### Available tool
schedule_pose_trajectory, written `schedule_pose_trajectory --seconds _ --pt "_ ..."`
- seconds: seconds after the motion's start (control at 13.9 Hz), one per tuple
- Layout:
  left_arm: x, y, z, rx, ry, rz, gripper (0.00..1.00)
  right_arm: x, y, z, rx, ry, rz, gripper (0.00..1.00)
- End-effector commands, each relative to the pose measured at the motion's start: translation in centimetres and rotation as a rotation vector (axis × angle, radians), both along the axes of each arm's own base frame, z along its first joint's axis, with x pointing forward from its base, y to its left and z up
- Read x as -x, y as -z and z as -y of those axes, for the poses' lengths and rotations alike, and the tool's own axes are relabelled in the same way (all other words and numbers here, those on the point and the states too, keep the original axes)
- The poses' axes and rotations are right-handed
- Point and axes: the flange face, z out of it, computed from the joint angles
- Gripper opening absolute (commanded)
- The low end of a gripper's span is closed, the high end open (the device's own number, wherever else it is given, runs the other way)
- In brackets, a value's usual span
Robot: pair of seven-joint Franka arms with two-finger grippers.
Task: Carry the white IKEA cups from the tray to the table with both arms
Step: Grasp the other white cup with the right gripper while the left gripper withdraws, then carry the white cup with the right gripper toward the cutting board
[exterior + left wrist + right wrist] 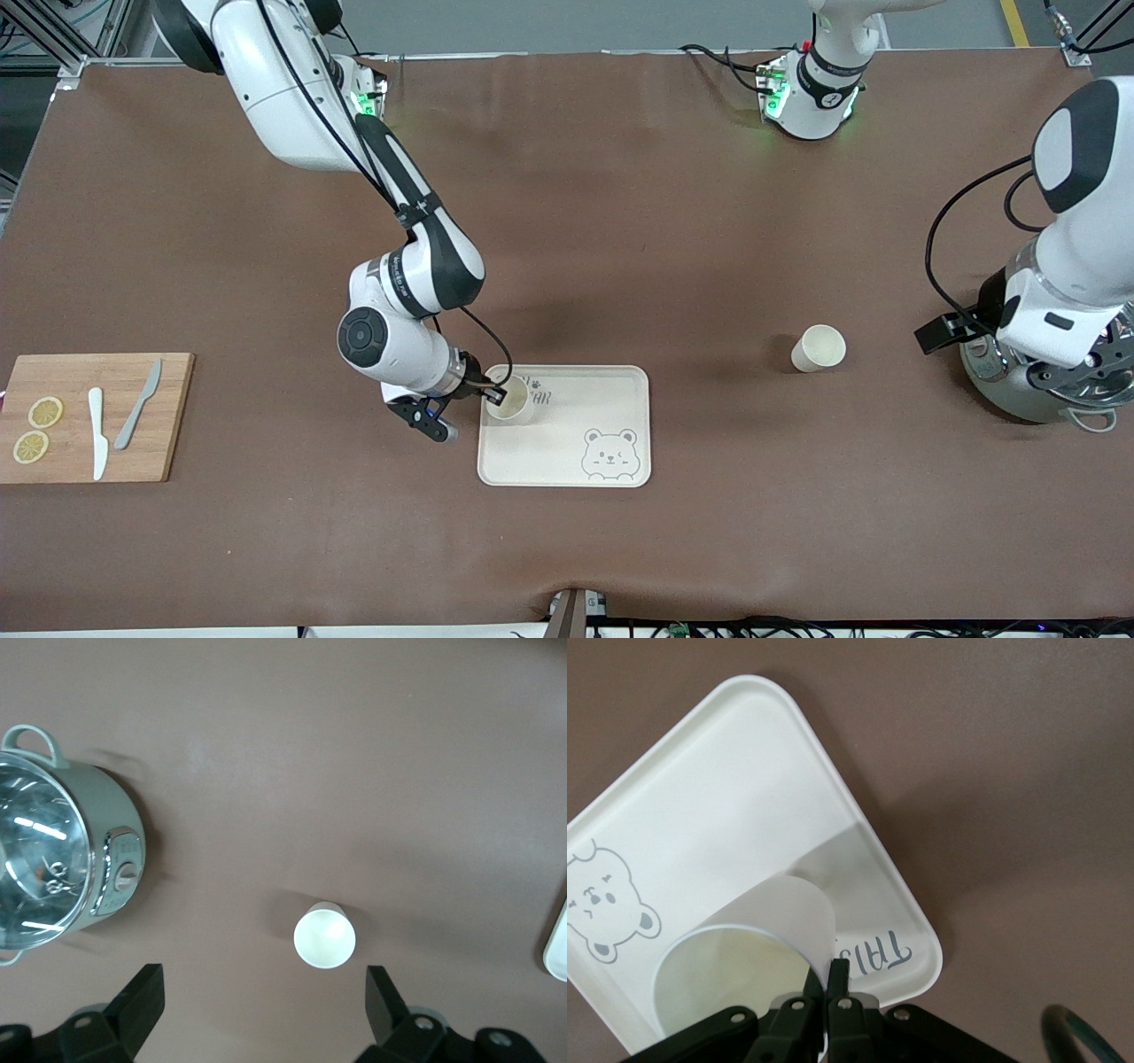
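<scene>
1. While the right gripper [493,395] pinches the rim of the white cup on the tray [508,400], its fingers closed onto the cup's wall, we judge the step in hand to be the pick of the second cup
2. We see that cup standing upright in the corner of the bear tray [567,461] toward the right arm's end of the table [620,221], next to the "BEAR" lettering and farther from the front camera than the bear-face drawing; in the right wrist view the fingertips [838,979] meet on the rim of the same cup [744,957], one inside and one outside
3. We find the other white cup [818,347] already off the tray, upright on the bare table toward the left arm's end, between the tray and a lidded metal pot [1036,390]
4. The left gripper [266,1010] hangs with its jaws spread wide and holding nothing, above the table beside that cup [324,936]; the left arm is drawing away
5. We judge the next move calls for a straight lift so the cup's base clears the raised rim of the tray, then a carry out over the brown table and a level set-down
6. A thin rim grip may let the cup tilt, so we would lift slowly
</scene>
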Motion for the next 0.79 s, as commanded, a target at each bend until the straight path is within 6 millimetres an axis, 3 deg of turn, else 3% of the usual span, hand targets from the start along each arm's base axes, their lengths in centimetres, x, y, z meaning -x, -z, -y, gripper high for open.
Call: schedule_pose_trajectory --seconds 0.0,0.22,0.43,0.65,0.72 --pt "2.0 -3.0 0.3 -0.035 0.023 -0.001 1.00 -1.1 -3.4 1.5 0.026 -0.007 -0.065 0.00" --pt "3.4 -4.8 0.5 -0.034 0.024 -0.013 1.00 -0.4 -5.1 3.9 0.115 -0.060 -0.085 0.00" --pt "5.0 -6.6 0.8 -0.037 0.032 -0.026 1.00 0.7 -7.9 8.3 0.150 -0.161 -0.076 0.00" --pt "6.7 -8.7 1.6 -0.016 0.080 -0.030 1.00 3.4 -10.6 15.6 0.129 -0.224 -0.066 0.00" --pt "7.0 -8.8 1.7 -0.009 0.083 -0.038 1.00 4.5 -11.5 18.8 0.119 -0.277 -0.056 0.00"
